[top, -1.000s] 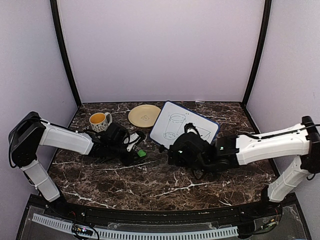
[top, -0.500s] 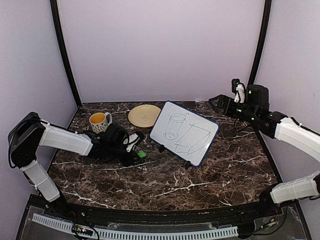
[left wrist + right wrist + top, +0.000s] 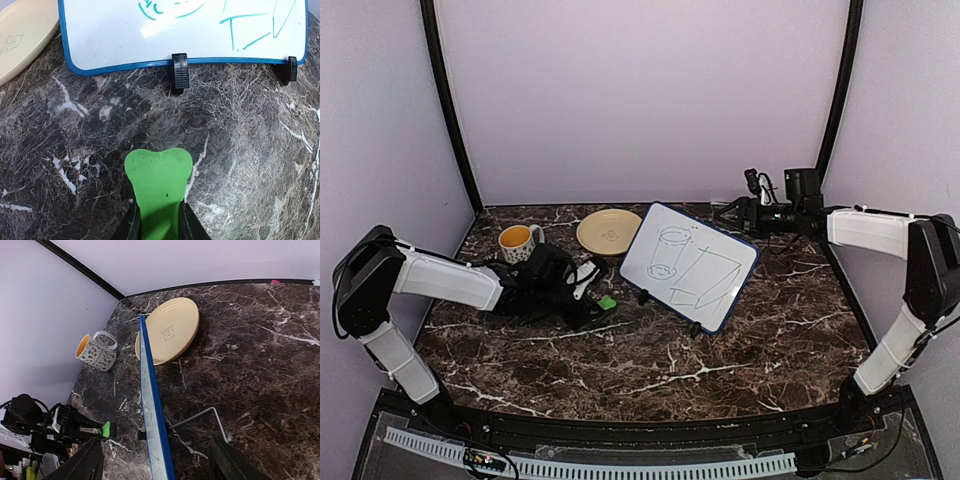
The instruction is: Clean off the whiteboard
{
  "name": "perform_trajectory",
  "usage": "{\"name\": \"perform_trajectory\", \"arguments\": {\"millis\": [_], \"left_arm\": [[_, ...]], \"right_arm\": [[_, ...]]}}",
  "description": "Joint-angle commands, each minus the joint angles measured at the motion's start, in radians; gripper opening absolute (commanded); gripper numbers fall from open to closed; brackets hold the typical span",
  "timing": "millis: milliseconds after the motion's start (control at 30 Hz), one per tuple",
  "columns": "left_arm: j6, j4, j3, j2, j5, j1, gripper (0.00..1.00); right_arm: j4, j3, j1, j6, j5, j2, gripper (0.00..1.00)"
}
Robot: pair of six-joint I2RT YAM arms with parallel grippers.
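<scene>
As left jaws clamp green pad [image 3: 159, 187], whiteboard [image 3: 688, 265] stands.

Dark marble table [image 3: 650, 372] with white veins, plain pale lilac walls [image 3: 640, 90] on three sides, black posts [image 3: 450, 110] in the back corners, soft even light.

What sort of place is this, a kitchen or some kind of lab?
Probably a robot test booth: plain walls close in a marble-look table, two arms are mounted at its edge, and a whiteboard, mug and plate sit as props.
</scene>
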Motion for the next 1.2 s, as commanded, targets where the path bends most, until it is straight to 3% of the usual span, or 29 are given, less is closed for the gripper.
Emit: {"name": "perform_trajectory", "arguments": {"millis": [0, 467, 767, 1167], "left_arm": [[-0.011, 0.015, -0.016, -0.015, 0.002, 0.005, 0.26], [-0.013, 0.014, -0.010, -0.012, 0.004, 0.005, 0.26], [-0.018, 0.025, -0.032, -0.038, 0.001, 0.005, 0.25], [-0.047, 0.038, -0.082, -0.093, 0.000, 0.003, 0.25]], "right_arm": [[-0.002, 0.063, -0.003, -0.038, -0.127, 0.037, 0.67], [-0.118, 0.132, 0.011, -0.098, -0.150, 0.127, 0.40], [-0.125, 0.112, 0.038, -0.093, -0.162, 0.121, 0.16], [-0.065, 0.041, 0.107, -0.033, -0.185, 0.096, 0.01]]}}
